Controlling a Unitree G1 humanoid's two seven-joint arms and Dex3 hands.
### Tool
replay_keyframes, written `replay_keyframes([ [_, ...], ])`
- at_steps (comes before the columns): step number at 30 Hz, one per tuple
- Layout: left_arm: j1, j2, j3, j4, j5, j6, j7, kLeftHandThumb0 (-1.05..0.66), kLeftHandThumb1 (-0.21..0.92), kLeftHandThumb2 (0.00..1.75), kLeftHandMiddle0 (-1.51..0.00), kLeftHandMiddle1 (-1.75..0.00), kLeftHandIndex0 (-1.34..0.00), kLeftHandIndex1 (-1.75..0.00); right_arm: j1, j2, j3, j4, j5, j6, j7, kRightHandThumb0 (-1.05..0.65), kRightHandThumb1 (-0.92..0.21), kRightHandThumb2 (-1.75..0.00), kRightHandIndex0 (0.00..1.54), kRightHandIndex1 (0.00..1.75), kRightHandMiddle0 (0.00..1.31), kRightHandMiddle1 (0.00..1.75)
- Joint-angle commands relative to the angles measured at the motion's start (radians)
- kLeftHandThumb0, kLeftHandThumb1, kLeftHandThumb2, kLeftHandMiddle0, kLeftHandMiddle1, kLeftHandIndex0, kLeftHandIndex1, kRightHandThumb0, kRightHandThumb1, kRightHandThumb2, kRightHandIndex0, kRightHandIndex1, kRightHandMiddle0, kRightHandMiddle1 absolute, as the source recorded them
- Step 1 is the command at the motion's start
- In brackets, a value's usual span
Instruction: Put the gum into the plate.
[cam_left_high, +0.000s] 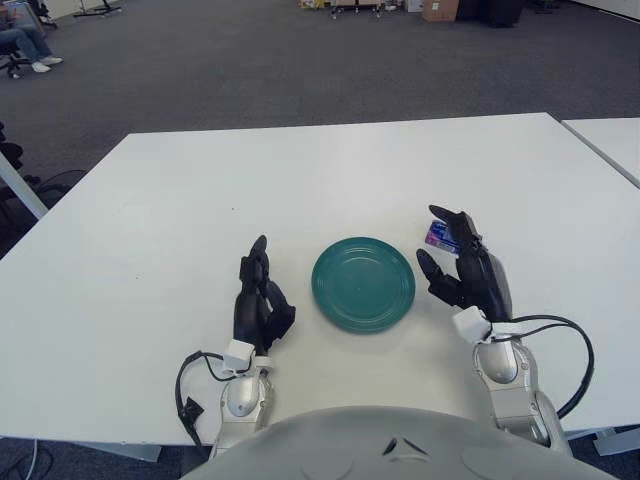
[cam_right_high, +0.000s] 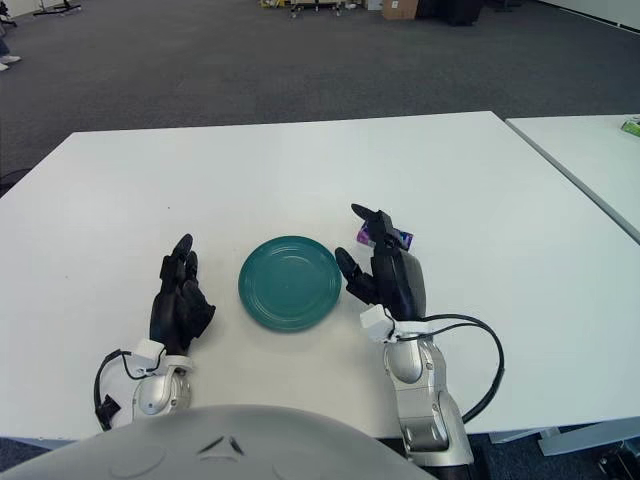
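White table, teal plate, right hand over gum

1. The left hand shows in the lower left of centre of the frame. Its dark fingers point up the frame, held close together and relaxed, and they hold nothing.
2. Below the left hand, a silver wrist and forearm run down to the bottom edge, with a black cable looping out on their left side.
3. The right hand shows in the lower right of centre, its fingers spread, with one finger reaching toward the upper part of the frame and another jutting left.
4. A silver right forearm descends to the bottom edge, a black cable arcing out on its right.
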Motion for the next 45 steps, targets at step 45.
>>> replay_keyframes([
  [45, -0.047, -0.037, 0.006, 0.174, -0.082, -0.02, -0.097, -1.02, 0.92, 0.9, -0.26, 0.0, 0.0, -0.7, -0.475, -0.152, 0.167, 0.729, -0.236, 0.387, -0.071, -0.73, -0.92, -0.45, 0.36, 0.01, 0.0, 0.74],
])
